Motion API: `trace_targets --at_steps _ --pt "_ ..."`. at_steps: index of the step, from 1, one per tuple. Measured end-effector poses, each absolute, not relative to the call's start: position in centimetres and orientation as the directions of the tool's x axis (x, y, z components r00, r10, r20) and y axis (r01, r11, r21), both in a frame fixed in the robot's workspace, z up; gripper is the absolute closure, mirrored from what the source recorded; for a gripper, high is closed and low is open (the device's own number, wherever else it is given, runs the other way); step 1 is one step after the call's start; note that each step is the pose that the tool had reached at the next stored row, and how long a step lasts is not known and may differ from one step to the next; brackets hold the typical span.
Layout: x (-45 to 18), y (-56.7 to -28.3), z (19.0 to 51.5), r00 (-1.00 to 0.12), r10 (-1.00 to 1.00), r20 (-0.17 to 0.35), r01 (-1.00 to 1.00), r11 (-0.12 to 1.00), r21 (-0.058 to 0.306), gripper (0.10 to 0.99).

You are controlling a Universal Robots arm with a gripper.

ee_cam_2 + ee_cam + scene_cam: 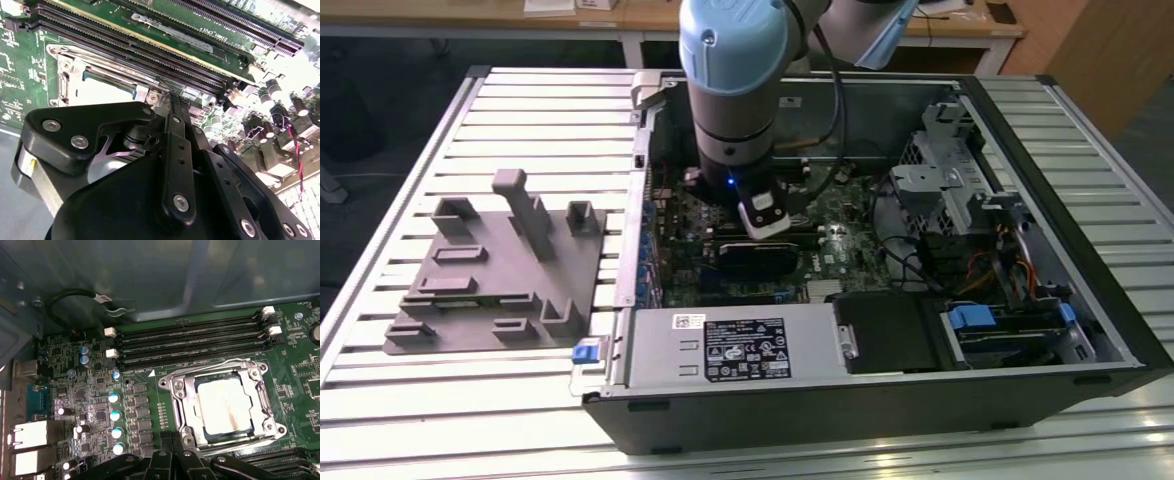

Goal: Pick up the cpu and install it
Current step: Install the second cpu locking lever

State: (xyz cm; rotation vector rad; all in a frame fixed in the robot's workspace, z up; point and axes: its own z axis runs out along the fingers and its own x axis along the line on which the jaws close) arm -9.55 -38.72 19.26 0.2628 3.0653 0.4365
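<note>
Inside PC case, cpu (223,406) sits in socket (179,405); end effector (165,107) just above, gripper closed and empty.

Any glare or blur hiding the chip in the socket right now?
In the first wrist view the small square silver-topped cpu sits in the metal-framed socket, sharp but with a pale washed-out sheen and a brownish streak; in the second wrist view the black hand blocks much of it, and glare whitens the board's far corner; the exterior view is evenly lit.
</note>
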Motion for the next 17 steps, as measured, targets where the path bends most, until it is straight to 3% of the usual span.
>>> trace_targets --at_steps 8,17 --pt "-9.5 -38.7 19.1 -0.985 0.171 -0.013 0.161 0.952 0.262 0.980" --pt "-9.6 -38.7 21.3 -0.985 0.170 -0.013 0.161 0.952 0.261 0.980"
